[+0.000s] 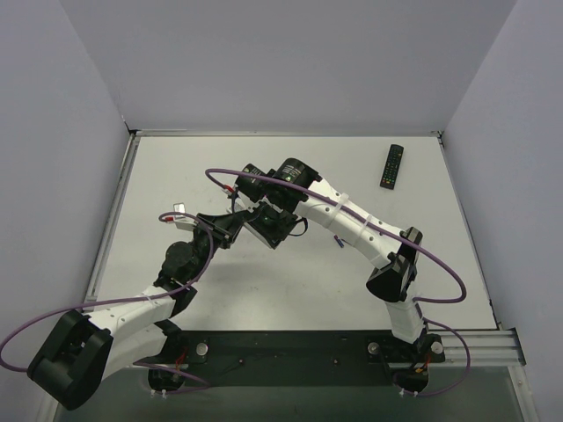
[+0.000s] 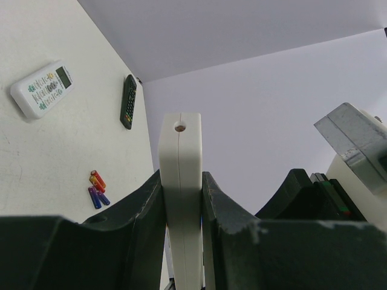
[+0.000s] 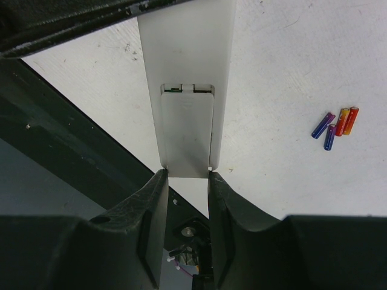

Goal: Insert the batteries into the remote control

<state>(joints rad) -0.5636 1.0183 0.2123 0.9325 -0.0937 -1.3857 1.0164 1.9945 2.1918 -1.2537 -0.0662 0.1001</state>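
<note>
We judge the task to be at the compartment stage. The remote control point(image 2: 180, 181) is off the worktop point(image 2: 60, 157), mid-table between the two arms, and the left gripper point(image 2: 181, 181) has its jaws clenched on the bar's two broad faces. The right gripper point(image 3: 187, 178) faces the free end. Its jaws are narrowed to about the bar's width and its fingertips point(image 3: 158, 181) frame the end corners, but we cannot tell whether they press on it or only line up with it. The battery cover point(image 3: 186, 130) is seated in the back face, with a thin gap at its upper edge showing a speck of green too small to name. We see no green batteries on the worktop in any view, so they may already be inside. If so, the next move calls for a straight push along the bar to seat the cover, with the left grip bracing against it. The remote is smooth, hard, matt white plastic, a slim slab with a side seam and a small round hole near its end. The jaw pads are black and scuffed. A cluster of glossy red and purple cells point(image 3: 335, 127) lies on the speckled worktop. A wide white remote point(image 2: 43, 87) and a black remote point(image 2: 128, 101) lie further off.
</note>
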